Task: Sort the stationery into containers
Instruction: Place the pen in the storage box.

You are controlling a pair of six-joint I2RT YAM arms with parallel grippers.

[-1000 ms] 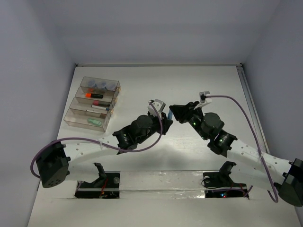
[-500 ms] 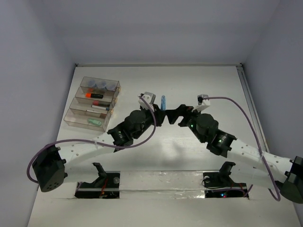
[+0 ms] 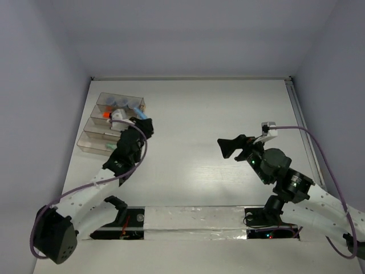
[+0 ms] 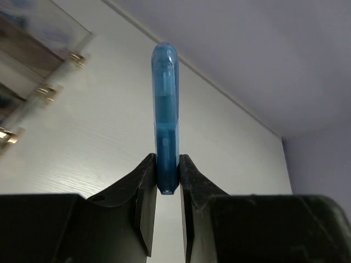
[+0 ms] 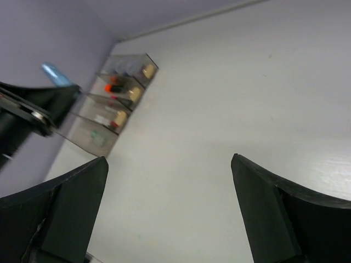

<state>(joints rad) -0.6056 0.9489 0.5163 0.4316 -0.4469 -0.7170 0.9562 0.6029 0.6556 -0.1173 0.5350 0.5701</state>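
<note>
Right now the L gripper (image 4: 167, 164) is pinching the blue marker (image 4: 165, 109) by its very end, jaws pressed tight, and most of the body sticks out free. It hangs over the right end of the bins (image 3: 94, 140), near the table's (image 3: 199, 103) far-left corner. The R gripper (image 3: 228, 145) is spread wide w/ nothing in it, above the mid-right of the table, well apart from the bins.

Risks, as I judge them:
- The grip is on 1 end only, so the marker could pivot or slip out if the arm swings or tilts fast.
- The bins are narrow. Released crooked, it could bridge a wall or bounce onto the table.
- It could land in the wrong row, e.g. w/ the 3 pots (image 3: 121, 103), not by the green marker (image 3: 114, 148) in the nearest row.

Views: the L wrist cam shows the pinch but only a blurred bin corner. The top cam shows gripper vs. rows, but just a sliver of blue. The R wrist cam shows the bins side-on and its own empty fingers (image 5: 71, 197).
</note>
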